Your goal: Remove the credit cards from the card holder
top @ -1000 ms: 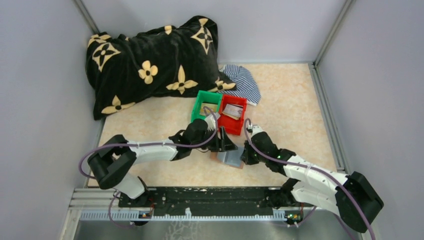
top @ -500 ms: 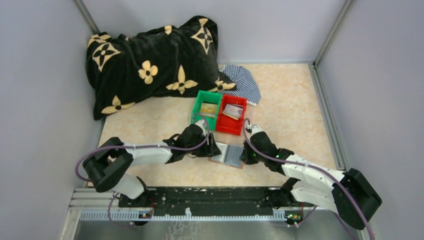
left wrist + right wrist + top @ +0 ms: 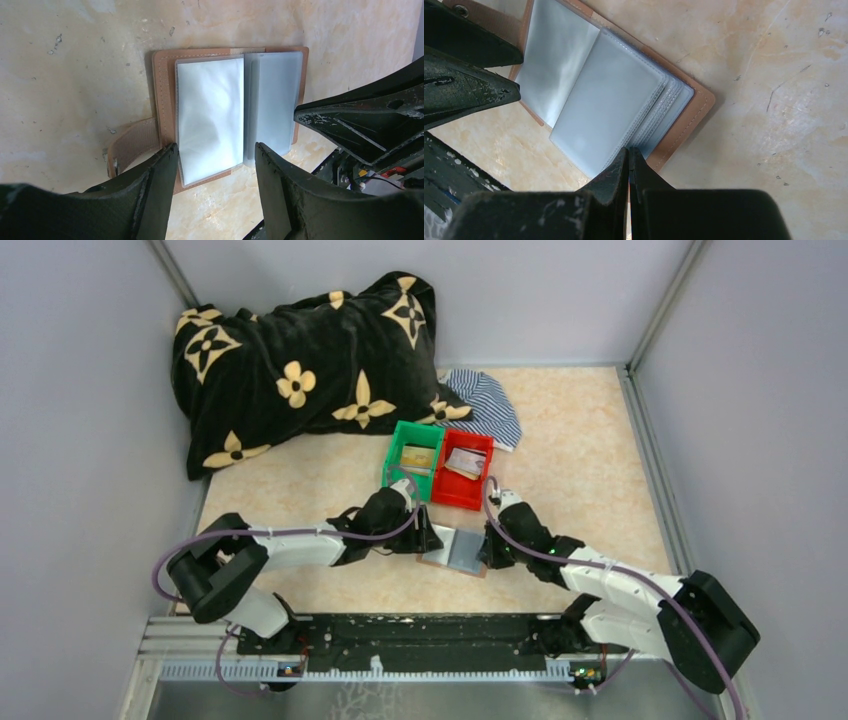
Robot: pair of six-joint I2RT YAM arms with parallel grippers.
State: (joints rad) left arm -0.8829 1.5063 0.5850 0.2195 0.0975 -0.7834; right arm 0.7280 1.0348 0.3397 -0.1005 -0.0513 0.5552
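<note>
Landmark: red bin [image 3: 462,498].

- Card holder [image 3: 458,551] lies open and flat on the table [image 3: 580,460], just on the arm-base side of the red bin and not touching it.
- Long axis of the opened holder runs left-right in the top view, right end tilted slightly toward the arm bases. The spine crosses it, pointing roughly at the red bin.
- Clear plastic sleeves [image 3: 207,117] face up inside a brown stitched border. Strap [image 3: 132,145] with snap sticks out at the left end.
- Writing: none legible on holder or sleeves.
- Credit cards [image 3: 464,462]: silvery ones lie inside the red bin; a gold-tan one lies in the green bin [image 3: 392,455], which touches the red bin's left wall. Card print too small to read.
- Left gripper [image 3: 215,146]: fingers spread apart, holding nothing, straddling one edge of the left page, below the red bin's left corner.
- Right gripper [image 3: 628,152]: fingers pressed together at the edge of the stacked right-hand sleeves. Cannot tell whether a sleeve is pinched.
- Beyond the red bin: striped cloth [image 3: 487,408] and black blanket [image 3: 300,360] with cream flower motifs, no letters readable.
</note>
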